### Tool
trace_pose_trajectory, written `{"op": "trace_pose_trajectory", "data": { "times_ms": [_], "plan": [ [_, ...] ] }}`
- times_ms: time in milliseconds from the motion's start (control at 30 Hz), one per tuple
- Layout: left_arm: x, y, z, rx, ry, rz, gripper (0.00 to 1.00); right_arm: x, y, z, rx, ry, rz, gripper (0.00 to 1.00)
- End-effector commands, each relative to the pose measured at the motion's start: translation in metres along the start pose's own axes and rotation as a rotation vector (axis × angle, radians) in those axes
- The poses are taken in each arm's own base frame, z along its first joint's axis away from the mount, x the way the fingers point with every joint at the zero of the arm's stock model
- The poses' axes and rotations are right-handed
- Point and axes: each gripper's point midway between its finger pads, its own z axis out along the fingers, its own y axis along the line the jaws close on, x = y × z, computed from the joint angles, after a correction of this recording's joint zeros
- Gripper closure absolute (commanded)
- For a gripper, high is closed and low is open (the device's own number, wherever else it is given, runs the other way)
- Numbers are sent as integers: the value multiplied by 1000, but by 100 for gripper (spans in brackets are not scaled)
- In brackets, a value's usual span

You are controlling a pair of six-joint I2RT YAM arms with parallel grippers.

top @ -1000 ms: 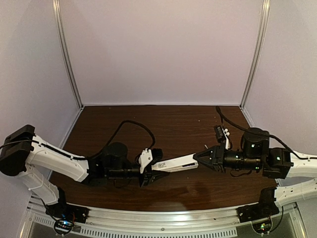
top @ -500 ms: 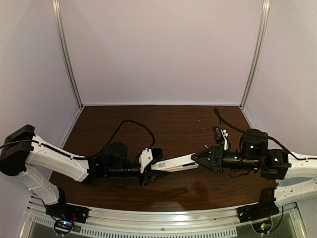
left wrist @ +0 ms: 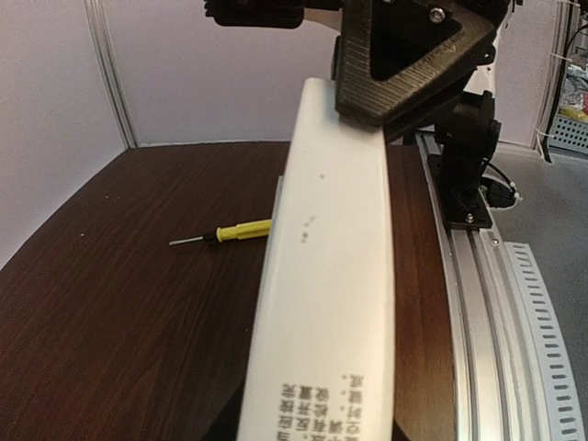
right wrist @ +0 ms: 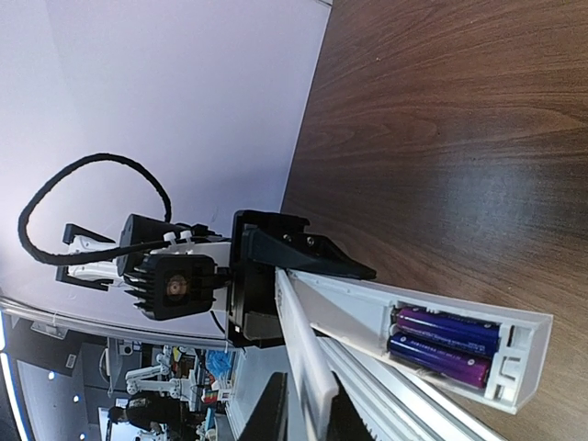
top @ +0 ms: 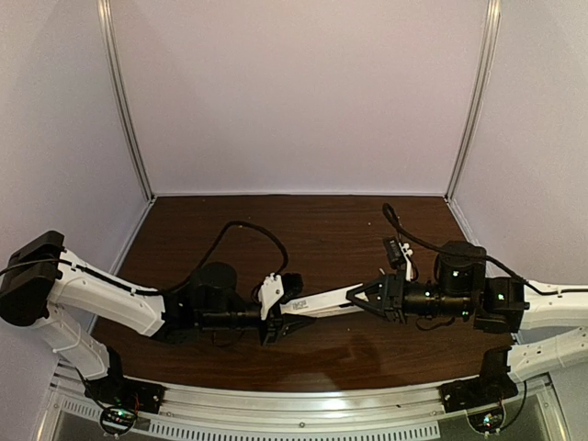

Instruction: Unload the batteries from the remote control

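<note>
Over the dark brown wooden table, my left gripper clamps the slim white plastic remote control aloft; my right gripper seems pinched on its thin white cover strip. The two small purple cylindrical batteries lie exposed: light, slick, best pried at one end.

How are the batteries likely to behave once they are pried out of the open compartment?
The batteries are smooth, glossy cylinders, so they will probably be slippery to pinch and apt to roll on the flat table once freed. They sit snugly side by side in the remote control, so they likely need levering out. They look rigid and unlikely to deform.
</note>
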Motion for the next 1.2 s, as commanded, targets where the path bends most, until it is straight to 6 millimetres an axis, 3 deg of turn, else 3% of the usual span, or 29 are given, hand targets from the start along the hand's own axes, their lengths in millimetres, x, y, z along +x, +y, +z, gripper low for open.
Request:
{"op": "trace_pose_trajectory", "data": {
  "times_ms": [0,367,700,1167],
  "plan": [
    [-30,1,2,4,-97,31,100,5,2,5,-23,20,-7,86],
    [-30,-1,3,16,-98,34,100,4,1,11,-16,24,-13,85],
    [-30,-1,2,18,-101,32,100,-1,1,5,-11,-9,-14,99],
    [-40,-4,-11,22,-142,25,100,-31,9,-33,32,-174,-58,100]
  ]
}}
